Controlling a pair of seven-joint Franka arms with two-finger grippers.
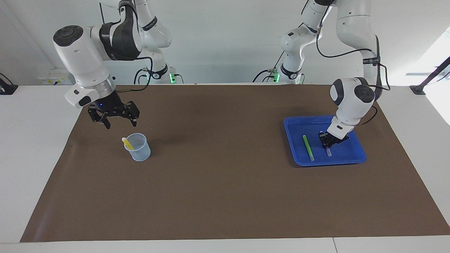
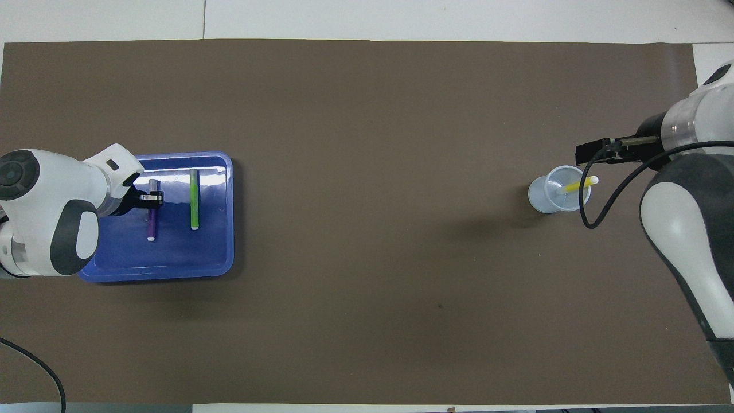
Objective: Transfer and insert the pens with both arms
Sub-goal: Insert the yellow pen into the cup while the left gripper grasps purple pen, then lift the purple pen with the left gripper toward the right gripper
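The left gripper [image 1: 328, 142] pinches the purple pen [image 2: 152, 213] in the blue tray [image 2: 172, 264] beside the green pen [image 2: 194, 198]. The mat's [image 2: 367, 287] middle lies open. The yellow pen [image 2: 577, 184] leans in the cup [image 2: 545, 198] under the spread right gripper [image 1: 119, 123].

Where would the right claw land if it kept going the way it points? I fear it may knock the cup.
Probably on the cup. The right claw, open, points down roughly over the cup holding the yellow pen; depth is uncertain.
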